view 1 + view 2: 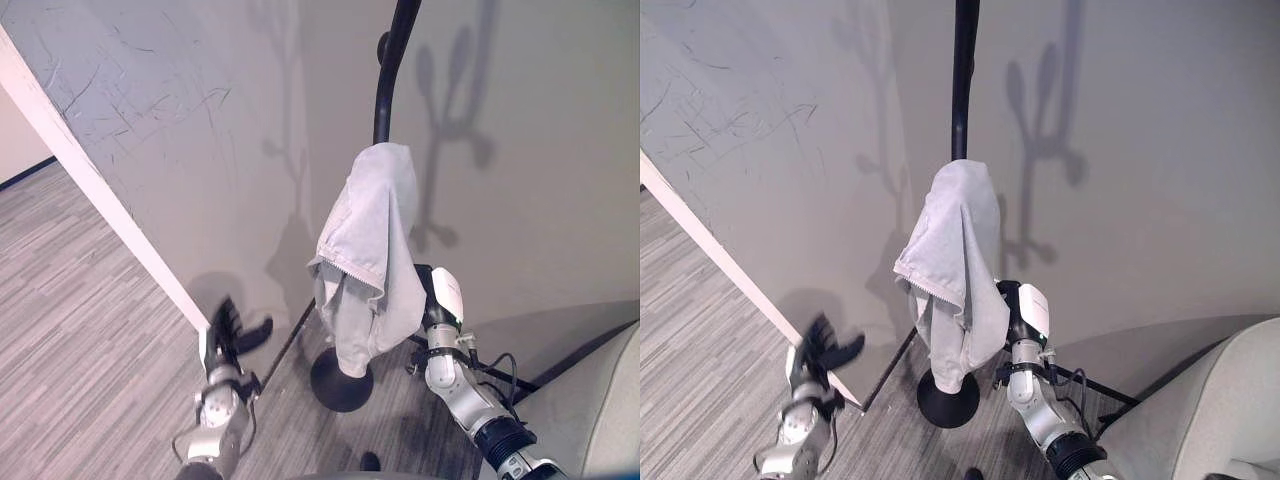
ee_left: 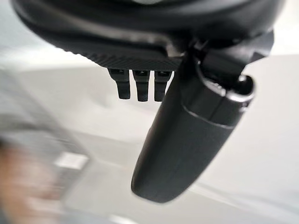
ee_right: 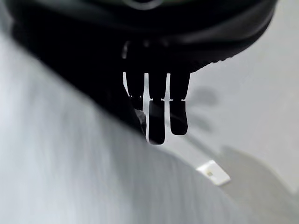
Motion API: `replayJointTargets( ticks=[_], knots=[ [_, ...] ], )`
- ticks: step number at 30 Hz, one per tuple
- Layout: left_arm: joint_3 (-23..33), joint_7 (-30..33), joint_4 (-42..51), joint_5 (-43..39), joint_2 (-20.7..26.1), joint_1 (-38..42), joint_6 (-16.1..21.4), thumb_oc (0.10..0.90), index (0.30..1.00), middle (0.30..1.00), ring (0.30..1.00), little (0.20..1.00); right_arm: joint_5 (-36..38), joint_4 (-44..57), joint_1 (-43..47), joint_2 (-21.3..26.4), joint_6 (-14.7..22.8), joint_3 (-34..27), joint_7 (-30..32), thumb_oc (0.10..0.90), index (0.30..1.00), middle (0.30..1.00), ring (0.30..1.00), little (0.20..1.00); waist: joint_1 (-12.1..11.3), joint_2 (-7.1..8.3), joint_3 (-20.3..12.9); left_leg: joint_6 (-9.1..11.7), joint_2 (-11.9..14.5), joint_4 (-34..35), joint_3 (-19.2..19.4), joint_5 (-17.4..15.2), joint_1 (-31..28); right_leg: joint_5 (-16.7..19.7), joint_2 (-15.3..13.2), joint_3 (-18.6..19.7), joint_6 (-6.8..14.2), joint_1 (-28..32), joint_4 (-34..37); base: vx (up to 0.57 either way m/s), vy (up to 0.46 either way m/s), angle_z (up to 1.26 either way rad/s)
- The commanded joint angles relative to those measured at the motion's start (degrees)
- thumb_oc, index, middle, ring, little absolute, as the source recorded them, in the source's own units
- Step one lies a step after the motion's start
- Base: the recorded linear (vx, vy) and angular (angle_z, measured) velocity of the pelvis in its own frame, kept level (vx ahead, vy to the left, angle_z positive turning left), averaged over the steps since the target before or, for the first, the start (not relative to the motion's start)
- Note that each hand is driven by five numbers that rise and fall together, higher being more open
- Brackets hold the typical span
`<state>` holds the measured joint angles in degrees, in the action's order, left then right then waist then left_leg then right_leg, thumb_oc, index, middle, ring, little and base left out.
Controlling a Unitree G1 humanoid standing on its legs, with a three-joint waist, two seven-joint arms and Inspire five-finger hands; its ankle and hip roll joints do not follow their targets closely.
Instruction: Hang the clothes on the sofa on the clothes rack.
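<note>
While a pale grey garment (image 1: 368, 255) hangs draped over the black clothes rack (image 1: 392, 70), its cloth falls in folds down the pole toward the round black base (image 1: 340, 385) on the grey plank floor (image 1: 80, 330). One zipped or stitched edge of the garment runs slantwise across its front. The rack stands close to a grey wall (image 1: 180, 130), which carries scuff marks and the rack's shadow, with a white strip (image 1: 95, 185) running up the wall's left edge.

The right hand (image 1: 437, 295) is raised just beside the lower part of the garment, on the sofa side, with its white-covered back toward the camera; in the right wrist view its dark fingers (image 3: 156, 116) point out straight next to the pale cloth, closed on the garment. The left hand (image 1: 232, 335) is low near the wall strip, well apart from the garment, with its fingers spread and relaxed, holding nothing; the left wrist view shows the thumb (image 2: 187, 140) standing out and the fingers short and straight. A corner of the light grey sofa (image 1: 600, 400) shows at the lower right
</note>
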<state>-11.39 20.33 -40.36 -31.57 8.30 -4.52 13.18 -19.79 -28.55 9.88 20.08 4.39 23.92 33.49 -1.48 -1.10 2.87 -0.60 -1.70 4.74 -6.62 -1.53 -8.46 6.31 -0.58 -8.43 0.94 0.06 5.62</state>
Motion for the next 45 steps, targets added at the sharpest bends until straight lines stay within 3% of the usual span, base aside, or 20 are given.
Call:
replayJointTargets(
  ticks=[1, 4, 5, 6, 12, 19, 20, 21, 23, 24, 25, 26, 27, 28, 30, 32, 33, 38, 45],
  knots=[
    [0.89, -2.01, -1.1, -0.19, 1.48, 4.51, 4.33, 0.8, 0.9, 0.9, 0.9, 0.9, 0.4, -3.6, -1.18, 0.77, -0.36, 1.52, -0.82, 0.4, 0.3, 0.3, 0.3, 0.3, -1.35, 3.27, -1.37, 1.09, 1.49, 0.26, 0.73, 1.17, 3.81, -5.42, -2.26, 1.54, 3.57, 5.53, -0.62, 0.0, 0.0, 0.0],
    [0.79, -2.13, -2.62, 0.59, 1.39, 4.47, 4.19, 0.8, 0.9, 0.9, 0.9, 0.9, 0.45, -3.87, -1.39, 0.6, -0.24, 1.87, -1.02, 0.4, 0.3, 0.3, 0.3, 0.3, -1.37, 3.29, -1.3, 1.09, 1.5, 0.26, 0.73, 1.12, 3.78, -5.44, -2.24, 1.53, 3.58, 5.54, -0.62, 0.0, 0.0, 0.0],
    [0.98, -2.75, -9.91, 1.79, -0.08, 4.32, 3.37, 0.8, 0.9, 0.9, 0.9, 0.9, 1.37, -5.68, -2.48, -0.78, 0.09, 2.91, -1.67, 0.515, 0.472, 0.472, 0.472, 0.472, -1.43, 3.45, -1.29, 1.13, 1.52, 0.26, 0.67, 1.01, 3.73, -5.54, -2.22, 1.43, 3.55, 5.52, -0.62, 0.0, 0.0, 0.0],
    [1.6, -3.16, -12.52, 1.41, -0.72, 4.45, 3.15, 0.8, 0.9, 0.9, 0.9, 0.9, 1.87, -6.34, -2.74, -1.26, 0.2, 3.04, -1.68, 0.8, 0.9, 0.9, 0.9, 0.9, -1.45, 3.5, -1.27, 1.14, 1.53, 0.26, 0.65, 0.94, 3.72, -5.6, -2.22, 1.38, 3.54, 5.52, -0.62, 0.0, 0.0, 0.0],
    [5.7, -3.36, -20.3, -2.89, -2.99, 4.14, 2.75, 0.8, 0.9, 0.9, 0.9, 0.9, 4.27, -7.43, -3.76, -2.24, 0.69, 2.18, -0.45, 0.8, 0.9, 0.9, 0.9, 0.9, -1.53, 3.56, -1.21, 1.18, 1.56, 0.26, 0.72, 0.76, 3.48, -5.74, -2.22, 1.41, 3.56, 5.72, -0.62, 0.0, 0.0, 0.0],
    [7.83, -2.75, -27.2, -0.38, -2.89, 4.14, 1.56, 0.8, 0.9, 0.9, 0.9, 0.9, 11.81, -10.59, -4.67, -4.07, 1.9, -2.19, 2.08, 0.8, 0.9, 0.9, 0.9, 0.9, -1.47, 3.76, -1.26, 1.21, 1.6, 0.26, 0.91, 0.62, 3.36, -5.8, -2.18, 1.48, 3.52, 5.81, -0.62, 0.0, 0.0, 0.0],
    [8.08, -2.67, -28.21, -0.37, -2.9, 4.17, 1.44, 0.8, 0.9, 0.9, 0.9, 0.9, 14.54, -11.17, -4.92, -4.66, 2.58, -3.25, 2.33, 0.8, 0.9, 0.9, 0.9, 0.9, -1.44, 3.84, -1.27, 1.21, 1.59, 0.26, 0.94, 0.63, 3.35, -5.8, -2.16, 1.51, 3.51, 5.81, -0.62, 0.0, 0.0, 0.0],
    [8.62, -2.66, -29.38, -0.99, -2.96, 4.15, 0.99, 0.8, 0.9, 0.9, 0.9, 0.9, 23.28, -13.44, -5.58, -6.61, 4.84, -6.79, 2.68, 0.8, 0.9, 0.9, 0.9, 0.9, -1.35, 3.95, -1.36, 1.24, 1.61, 0.26, 0.97, 0.61, 3.36, -5.76, -2.15, 1.48, 3.52, 5.79, -0.62, 0.0, 0.0, 0.0],
    [9.11, -2.83, -30.22, -1.38, -2.99, 4.24, 0.72, 0.8, 0.9, 0.9, 0.9, 0.9, 25.91, -14.31, -5.79, -7.17, 5.19, -7.71, 2.41, 0.8, 0.9, 0.9, 0.9, 0.9, -1.36, 4.0, -1.38, 1.27, 1.59, 0.26, 1.0, 0.58, 3.35, -5.74, -2.12, 1.49, 3.51, 5.81, -0.62, 0.0, 0.0, 0.0],
    [9.41, -2.86, -31.28, -1.26, -2.76, 4.12, 0.1, 0.8, 0.9, 0.9, 0.9, 0.9, 33.42, -18.17, -6.05, -8.75, 6.89, -10.63, 1.62, 0.8, 0.9, 0.9, 0.9, 0.9, -1.34, 4.17, -1.51, 1.29, 1.56, 0.26, 0.93, 0.56, 3.34, -5.69, -2.07, 1.45, 3.45, 5.84, -0.62, 0.0, 0.0, 0.0],
    [9.4, -2.87, -31.29, -1.26, -2.74, 4.14, 0.1, 0.8, 0.9, 0.9, 0.9, 0.9, 33.48, -18.24, -6.01, -8.74, 6.94, -10.64, 1.58, 0.8, 0.9, 0.9, 0.9, 0.9, -1.36, 4.17, -1.49, 1.3, 1.56, 0.26, 0.94, 0.55, 3.33, -5.7, -2.07, 1.46, 3.45, 5.86, -0.62, 0.0, 0.0, 0.0],
    [9.45, -3.25, -32.97, -0.37, -2.39, 4.18, -0.9, 0.8, 0.9, 0.9, 0.9, 0.9, 42.12, -23.41, -5.89, -10.41, 8.44, -13.57, 0.58, 0.8, 0.9, 0.9, 0.9, 0.9, -1.36, 4.38, -1.73, 1.38, 1.55, 0.26, 0.93, 0.51, 3.38, -5.63, -2.03, 1.48, 3.38, 5.76, -0.62, 0.0, 0.0, 0.0],
    [9.45, -3.26, -32.99, -0.37, -2.37, 4.21, -0.9, 0.8, 0.9, 0.9, 0.9, 0.9, 42.22, -23.56, -5.8, -10.4, 8.53, -13.58, 0.49, 0.8, 0.9, 0.9, 0.9, 0.9, -1.39, 4.4, -1.7, 1.38, 1.55, 0.26, 0.94, 0.49, 3.36, -5.65, -2.03, 1.5, 3.38, 5.78, -0.62, 0.0, 0.0, 0.0],
    [9.42, -4.21, -34.64, 0.47, -2.03, 4.51, -1.88, 0.8, 0.9, 0.9, 0.9, 0.9, 51.72, -31.47, -5.09, -12.3, 9.48, -16.65, -1.49, 0.8, 0.9, 0.9, 0.9, 0.9, -1.5, 4.58, -1.92, 1.47, 1.57, 0.26, 0.86, 0.39, 3.31, -5.61, -1.99, 1.48, 3.33, 5.81, -0.62, 0.0, 0.0, 0.0],
    [9.42, -4.52, -35.14, 0.31, -1.89, 4.6, -2.16, 0.8, 0.9, 0.9, 0.9, 0.9, 55.81, -34.47, -4.77, -13.11, 9.78, -17.7, -2.26, 0.8, 0.9, 0.9, 0.9, 0.9, -1.57, 4.61, -1.99, 1.5, 1.57, 0.26, 0.86, 0.35, 3.3, -5.62, -1.95, 1.49, 3.32, 5.84, -0.62, 0.0, 0.0, 0.0],
    [8.77, -6.12, -36.18, -0.01, -1.76, 5.03, -2.74, 0.8, 0.9, 0.9, 0.9, 0.9, 66.47, -45.25, -3.57, -14.95, 9.51, -22.6, -4.53, 0.8, 0.9, 0.9, 0.9, 0.9, -1.72, 4.54, -2.19, 1.6, 1.6, 0.26, 0.76, 0.18, 3.23, -5.62, -1.92, 1.39, 3.33, 5.92, -0.62, 0.01, 0.001, 0.02],
    [8.49, -6.71, -36.29, -0.15, -1.79, 5.09, -2.58, 0.8, 0.9, 0.9, 0.9, 0.9, 68.29, -47.88, -3.59, -15.45, 9.11, -23.84, -5.04, 0.8, 0.9, 0.9, 0.9, 0.9, -1.68, 4.44, -2.28, 1.63, 1.61, 0.26, 0.74, 0.11, 3.19, -5.65, -1.93, 1.32, 3.35, 5.95, -0.62, 0.02, 0.004, 0.07],
    [5.28, -8.74, -36.01, 0.54, -2.28, 5.56, -1.91, 0.8, 0.9, 0.9, 0.9, 0.9, 70.52, -56.86, -3.43, -16.06, 6.07, -25.09, -7.79, 0.8, 0.9, 0.9, 0.9, 0.9, -1.62, 3.83, -2.19, 1.72, 1.64, 0.26, 0.54, -0.04, 3.08, -5.73, -2.09, 1.05, 3.42, 6.1, -0.62, 0.0, 0.005, 0.02],
    [3.65, -8.85, -35.87, 0.19, -2.58, 5.8, -1.76, 0.8, 0.9, 0.9, 0.9, 0.9, 70.22, -53.3, -2.91, -16.53, 6.57, -22.51, -9.42, 0.8, 0.9, 0.9, 0.9, 0.9, -1.46, 3.52, -1.94, 1.83, 1.63, 0.26, 0.74, 0.04, 3.15, -5.61, -2.21, 1.02, 3.49, 5.99, -0.62, 0.0, 0.001, 0.0]
  ],
)
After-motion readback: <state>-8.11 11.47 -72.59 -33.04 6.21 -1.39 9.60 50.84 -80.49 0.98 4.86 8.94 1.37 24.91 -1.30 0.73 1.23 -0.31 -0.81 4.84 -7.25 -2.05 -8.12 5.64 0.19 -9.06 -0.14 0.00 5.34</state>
